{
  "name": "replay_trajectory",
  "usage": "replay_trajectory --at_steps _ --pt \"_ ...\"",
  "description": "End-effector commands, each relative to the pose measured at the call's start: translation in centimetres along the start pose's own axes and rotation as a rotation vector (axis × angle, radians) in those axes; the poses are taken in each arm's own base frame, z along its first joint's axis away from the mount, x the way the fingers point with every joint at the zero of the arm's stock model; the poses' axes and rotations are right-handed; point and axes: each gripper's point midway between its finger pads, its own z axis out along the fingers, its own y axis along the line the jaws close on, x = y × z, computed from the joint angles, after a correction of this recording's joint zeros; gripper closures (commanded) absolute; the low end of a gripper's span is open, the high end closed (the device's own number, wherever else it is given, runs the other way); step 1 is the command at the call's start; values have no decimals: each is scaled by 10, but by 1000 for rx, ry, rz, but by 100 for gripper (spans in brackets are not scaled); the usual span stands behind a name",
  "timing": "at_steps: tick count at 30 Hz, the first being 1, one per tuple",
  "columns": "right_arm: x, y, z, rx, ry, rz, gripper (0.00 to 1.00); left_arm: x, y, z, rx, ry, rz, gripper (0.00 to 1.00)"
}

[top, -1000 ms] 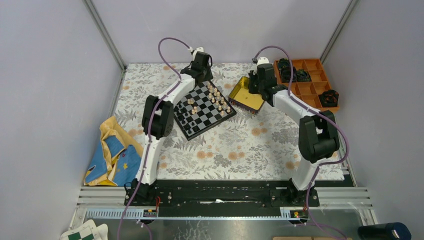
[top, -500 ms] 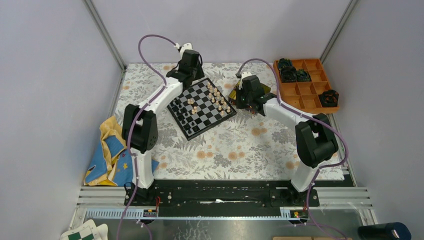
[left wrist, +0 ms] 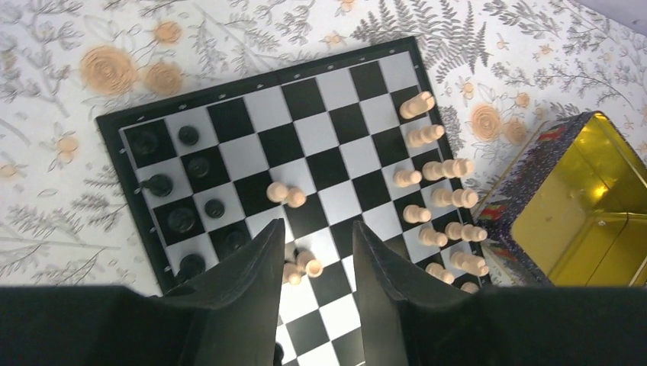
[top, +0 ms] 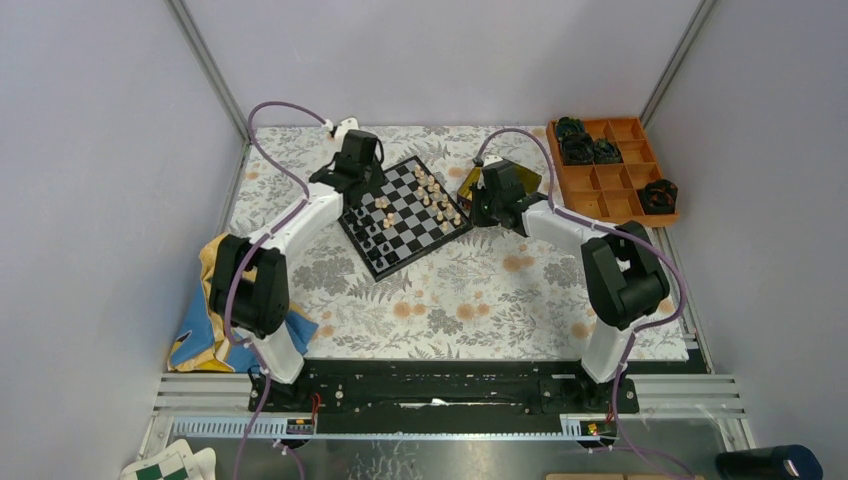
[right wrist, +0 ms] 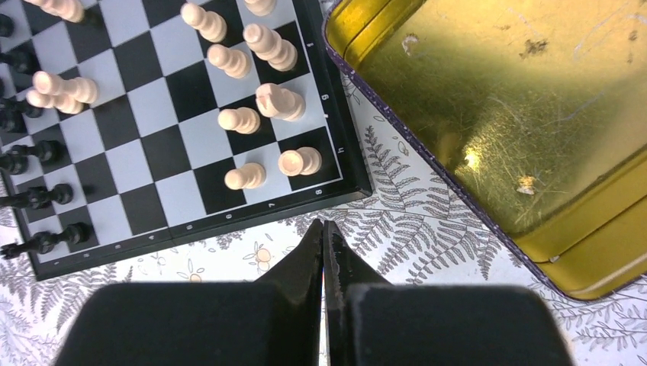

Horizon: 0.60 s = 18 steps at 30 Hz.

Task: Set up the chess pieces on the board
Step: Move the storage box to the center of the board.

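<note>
The black-and-grey board (top: 405,215) lies at the back middle of the table, turned at an angle. Tan pieces (top: 438,200) stand along its right side, black pieces (top: 368,238) along its left. My left gripper (top: 358,182) is open and empty above the board's left side; in its wrist view (left wrist: 317,227) a few tan pieces (left wrist: 305,264) lie between its fingers on the board (left wrist: 252,103). My right gripper (top: 480,207) is shut and empty, over the cloth just off the board's right edge; in its wrist view (right wrist: 323,223) its tip is near the rim (right wrist: 229,216).
A shiny gold tin (top: 482,180) lies open right of the board, under my right arm, and fills the right part of the right wrist view (right wrist: 511,114). An orange compartment tray (top: 625,185) with bulky black objects stands at the back right. A blue-and-yellow cloth (top: 215,320) lies at the left edge.
Both arms have swung left. The left gripper moved from the board's far corner to its left side. The right gripper moved from over the gold tin toward the board's right edge.
</note>
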Motion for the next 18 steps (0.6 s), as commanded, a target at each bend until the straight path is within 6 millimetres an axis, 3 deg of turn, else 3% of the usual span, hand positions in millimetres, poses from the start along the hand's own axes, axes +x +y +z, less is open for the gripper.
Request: replay_trajectory --at_steps 1,6,18 --pt "-15 6 13 -1 -30 5 100 -17 15 -16 -24 -79 -60 55" --pt "-16 1 24 17 -22 2 100 -13 36 -26 -67 -85 -71 55" --pt "-26 -19 37 52 -23 16 100 6 65 -42 -122 -61 -77 54"
